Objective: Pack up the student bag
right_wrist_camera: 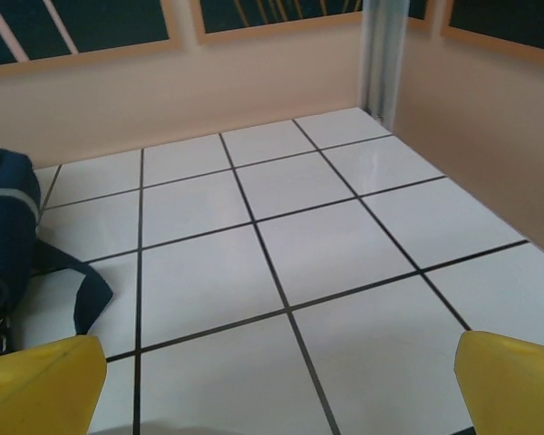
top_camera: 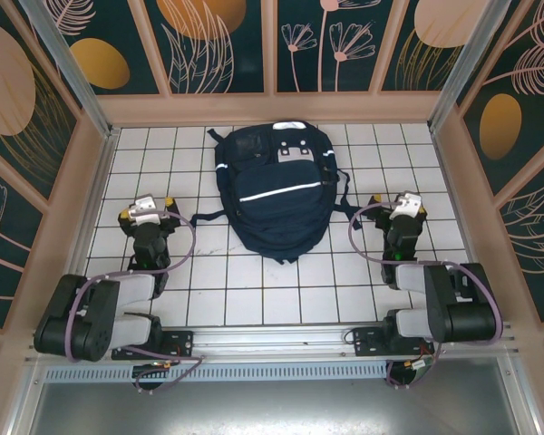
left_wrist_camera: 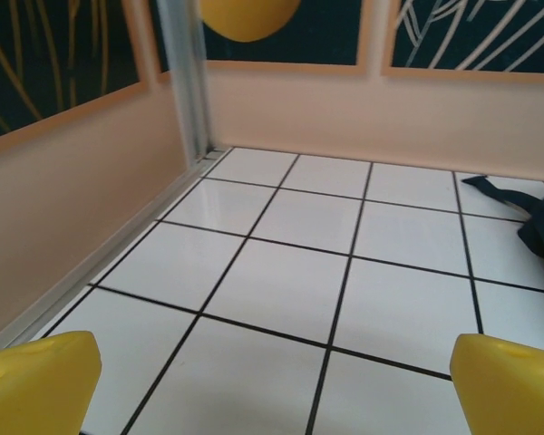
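L gripper (top_camera: 150, 210) & R gripper (top_camera: 404, 207): yellow fingers (left_wrist_camera: 41, 381) spread full wide on both, nothing btwn them, nothing held. Each sits low over the white tiled table (top_camera: 208, 290). The student bag (top_camera: 276, 190) lies flat btwn the two: to the R of L gripper, to the L of R gripper, a bit fwd of both, touching neither. Loose strap (right_wrist_camera: 82, 290) trails on tiles just fwd-left of R gripper. Handling, my guess: soft fabric, looks slack so prob light. It'll sag & fold if lifted by one corner, and pads may slip on the cloth. Best hold prob the top edge near the white patches (top_camera: 295, 152), w/ one arm pinning & the other pulling it open.
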You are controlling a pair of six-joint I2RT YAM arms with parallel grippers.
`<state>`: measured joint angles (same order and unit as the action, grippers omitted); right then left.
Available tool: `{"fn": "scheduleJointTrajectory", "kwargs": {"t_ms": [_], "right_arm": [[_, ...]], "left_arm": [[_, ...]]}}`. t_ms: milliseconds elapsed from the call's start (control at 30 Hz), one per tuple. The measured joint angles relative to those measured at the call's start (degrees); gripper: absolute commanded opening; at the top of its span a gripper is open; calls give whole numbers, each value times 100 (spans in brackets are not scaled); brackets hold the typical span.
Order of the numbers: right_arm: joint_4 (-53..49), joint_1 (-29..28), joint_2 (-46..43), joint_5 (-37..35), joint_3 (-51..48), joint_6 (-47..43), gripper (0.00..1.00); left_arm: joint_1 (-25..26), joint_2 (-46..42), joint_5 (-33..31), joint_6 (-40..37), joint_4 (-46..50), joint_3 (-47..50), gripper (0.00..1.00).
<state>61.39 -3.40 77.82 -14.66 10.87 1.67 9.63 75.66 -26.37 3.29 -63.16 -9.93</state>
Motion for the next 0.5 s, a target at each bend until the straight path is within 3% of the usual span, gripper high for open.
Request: {"fn": "scheduleJointTrajectory", "kwargs": {"t_ms": [233, 500], "right_arm": [[846, 129, 710, 426, -35, -133, 99], [1082, 184, 1010, 446, -24, -114, 99]], "left_arm": [[-168, 544, 501, -229, -807, 9, 99], [-542, 874, 887, -129, -885, -133, 98]]}}
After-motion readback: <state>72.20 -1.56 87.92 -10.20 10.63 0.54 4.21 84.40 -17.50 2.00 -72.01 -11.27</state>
